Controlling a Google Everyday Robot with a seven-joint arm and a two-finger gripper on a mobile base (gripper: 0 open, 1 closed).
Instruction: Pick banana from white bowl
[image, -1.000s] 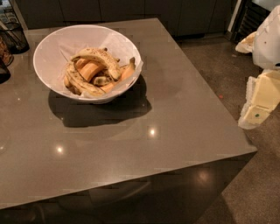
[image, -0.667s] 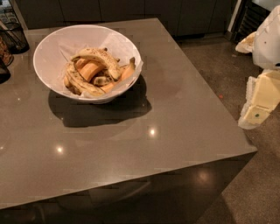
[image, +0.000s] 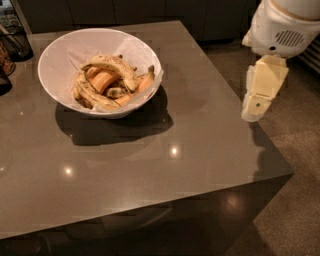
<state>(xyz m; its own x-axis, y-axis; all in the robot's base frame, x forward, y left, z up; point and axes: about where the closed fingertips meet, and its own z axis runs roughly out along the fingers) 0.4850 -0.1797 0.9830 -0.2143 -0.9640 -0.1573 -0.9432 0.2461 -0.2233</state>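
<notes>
The white bowl (image: 60, 60) with its paper lining stands at the back left of the dark table. Several bananas lie in it. The large pale-yellow freckled banana (image: 116, 66) lies curved on top of the pile. Smoother orange-yellow bananas (image: 104, 79) lie under and beside it. My arm's cream link (image: 261, 89) hangs at the right, over the table's right edge and well apart from the bowl. My gripper is partly in view.
The grey table (image: 150, 165) has its front edge near the bottom and its right edge under the arm. Dark containers (image: 15, 40) stand at the far left back. Brown floor (image: 295, 150) lies to the right.
The arm has moved left, from beside the table to over its right edge. The bowl and bananas have not moved.
</notes>
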